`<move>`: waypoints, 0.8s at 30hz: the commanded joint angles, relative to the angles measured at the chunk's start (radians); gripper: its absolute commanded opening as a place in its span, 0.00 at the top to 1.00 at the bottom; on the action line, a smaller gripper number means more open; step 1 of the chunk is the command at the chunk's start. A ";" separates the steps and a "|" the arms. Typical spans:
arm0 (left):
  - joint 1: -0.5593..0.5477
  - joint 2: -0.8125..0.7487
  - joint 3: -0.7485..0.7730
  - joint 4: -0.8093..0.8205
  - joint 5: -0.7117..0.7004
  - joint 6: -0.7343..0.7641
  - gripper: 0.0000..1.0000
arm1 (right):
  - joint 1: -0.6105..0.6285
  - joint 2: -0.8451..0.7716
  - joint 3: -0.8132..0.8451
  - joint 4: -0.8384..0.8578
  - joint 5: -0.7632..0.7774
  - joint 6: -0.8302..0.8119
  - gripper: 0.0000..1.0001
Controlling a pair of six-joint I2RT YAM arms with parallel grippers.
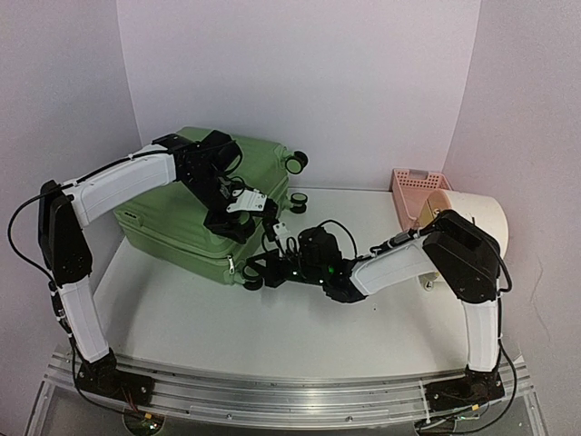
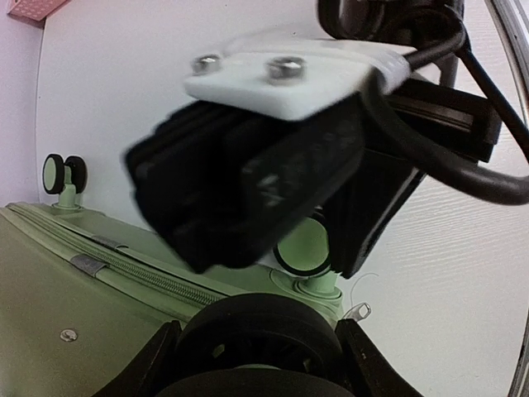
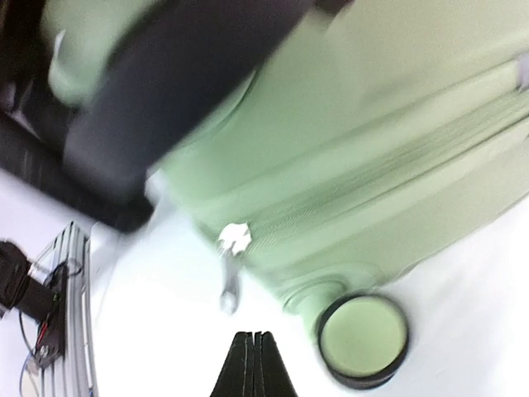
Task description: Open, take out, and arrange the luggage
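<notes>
Gripping a black wheel (image 2: 248, 331) of the light-green ribbed hard-shell suitcase (image 1: 172, 232), the left end effector (image 2: 260, 364) risks dragging it into the clenched right end effector (image 3: 250, 347).

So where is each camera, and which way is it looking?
Top: above and behind, looking down at the table; shows left arm, right arm, the luggage, pink basket.
Left wrist: on the left arm, looking along the luggage's zipper; its jaws at the bottom, blurred robot part ahead.
Right wrist: on the right arm, looking at the zipper pull and a wheel; its shut jaws at bottom.
Shared: all three see the luggage.
</notes>
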 commanded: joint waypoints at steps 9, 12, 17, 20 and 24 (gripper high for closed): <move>0.050 0.007 0.009 0.072 0.014 -0.078 1.00 | -0.022 0.025 -0.028 0.299 -0.122 0.050 0.73; 0.050 0.012 0.014 0.076 0.019 -0.078 1.00 | -0.009 0.082 0.029 0.313 -0.116 0.089 0.53; 0.050 0.008 0.024 0.110 0.028 -0.092 1.00 | -0.008 0.141 0.074 0.315 -0.130 0.163 0.53; 0.049 0.000 0.036 0.123 0.041 -0.093 1.00 | -0.008 0.196 0.118 0.316 -0.146 0.214 0.53; 0.048 -0.009 0.017 0.120 0.052 -0.084 1.00 | -0.008 0.223 0.173 0.305 -0.154 0.236 0.54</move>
